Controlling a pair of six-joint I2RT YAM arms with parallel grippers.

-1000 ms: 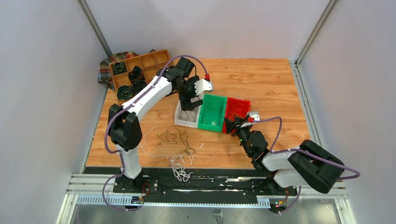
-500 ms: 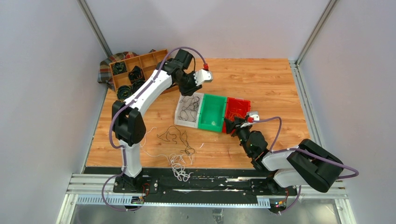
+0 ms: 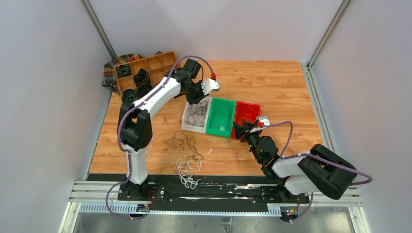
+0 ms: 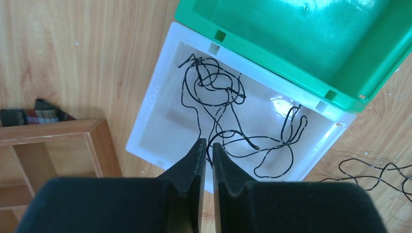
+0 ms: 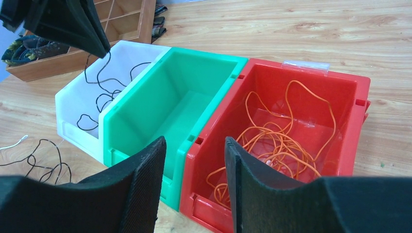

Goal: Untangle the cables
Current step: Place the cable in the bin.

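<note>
A black cable [image 4: 223,111] lies loosely looped in the white bin [image 4: 145,131]. My left gripper [image 4: 205,142] hangs above that bin's back left side, jaws drawn together to a sliver, with a strand of black cable pinched. Orange cables [image 5: 277,141] are piled in the red bin [image 5: 357,111]. My right gripper [image 5: 194,141] stands open and empty at the front edge of the red and green bins. On the table, a tangle of black cable [image 3: 182,141] and white cable [image 3: 187,174] lies near the left arm's base.
The green bin [image 3: 221,116] sits between the white and red ones with nothing in it. A wooden compartment tray [image 3: 158,62] holding black coiled rolls stands at the back left on a plaid cloth [image 3: 111,70].
My left gripper sank a little over the white bin, and its jaws closed. The right arm stayed still.
</note>
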